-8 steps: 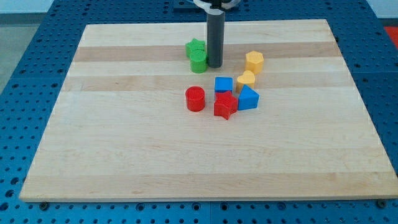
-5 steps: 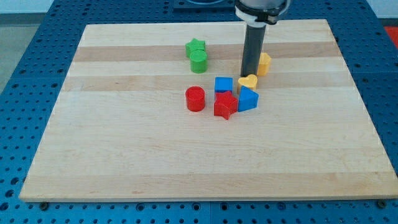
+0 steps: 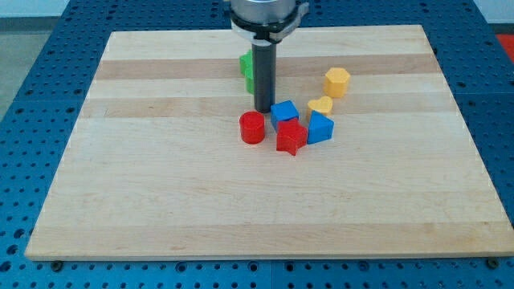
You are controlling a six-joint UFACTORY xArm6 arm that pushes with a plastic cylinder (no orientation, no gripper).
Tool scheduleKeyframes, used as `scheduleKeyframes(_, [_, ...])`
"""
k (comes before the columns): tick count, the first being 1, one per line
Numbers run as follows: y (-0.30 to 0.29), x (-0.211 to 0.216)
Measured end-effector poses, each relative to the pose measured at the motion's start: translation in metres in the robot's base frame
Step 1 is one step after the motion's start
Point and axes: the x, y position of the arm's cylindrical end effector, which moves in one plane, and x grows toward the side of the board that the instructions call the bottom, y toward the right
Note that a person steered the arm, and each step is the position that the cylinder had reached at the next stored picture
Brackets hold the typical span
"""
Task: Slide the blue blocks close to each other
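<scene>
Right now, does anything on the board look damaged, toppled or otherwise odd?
Nothing stands out. All blocks sit flat on the board. My tip rests just left of the blue cube, partly hiding the green blocks behind the rod.

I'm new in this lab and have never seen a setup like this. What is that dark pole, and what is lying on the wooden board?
It is a robot arm ending in a plain rod, not a gripper; nothing is held. My tip slides on the wooden board and pushes blocks. It stands just left of the blue cube. The other blue block sits right of it, past a red star. Also there: a red cylinder, two yellow blocks, and green blocks partly hidden behind the rod. A single camera looks down at the board.
</scene>
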Motion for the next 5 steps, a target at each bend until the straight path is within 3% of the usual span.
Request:
scheduleKeyframes(2, [0.003,0.001])
scheduleKeyframes(5, [0.075,0.024])
